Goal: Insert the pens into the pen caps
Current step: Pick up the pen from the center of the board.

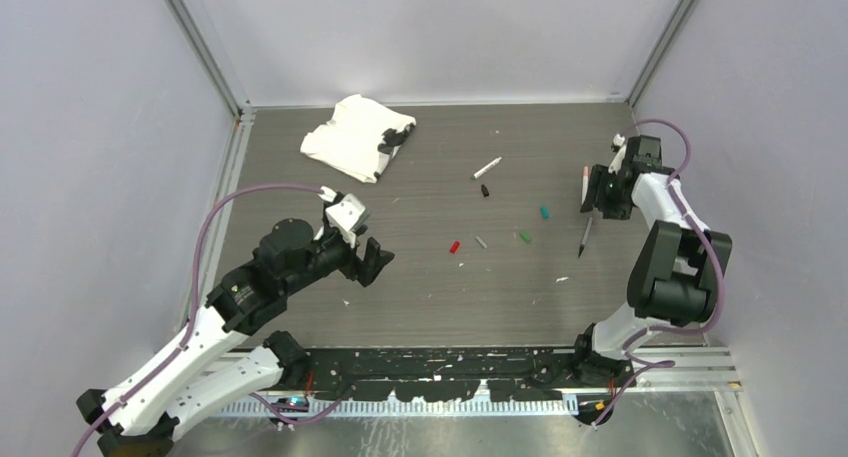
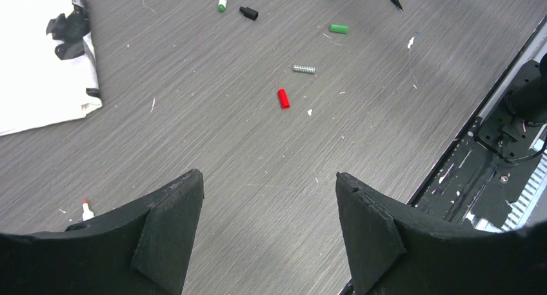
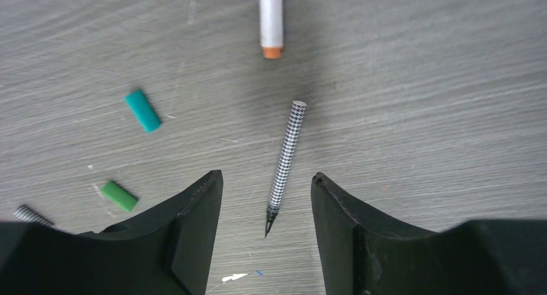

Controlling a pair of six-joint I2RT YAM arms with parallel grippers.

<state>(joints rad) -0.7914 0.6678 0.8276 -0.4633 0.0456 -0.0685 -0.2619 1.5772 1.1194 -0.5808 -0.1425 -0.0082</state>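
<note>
Pens lie loose on the bench (image 1: 420, 297), apart from every cap. Nearest, the left pincer (image 2: 268, 179) hangs wide and empty, arm held high. Beside its finger is a red-tipped white piece (image 2: 86, 210), too small to identify. Beyond: red cap (image 2: 283, 98), green cap (image 2: 338, 28), black cap (image 2: 248, 13). At right, the right pincer (image 3: 266, 177) gapes, empty, over the dark grey pen (image 3: 287, 156). The white pen (image 3: 271, 17) beyond is cut off. Cloth (image 1: 355, 137) far left.

A folded white cloth (image 1: 352, 137) with a black print lies far left on the grey wood-grain table (image 1: 430, 297); small white flecks (image 1: 561, 279) are scattered nearby.
</note>
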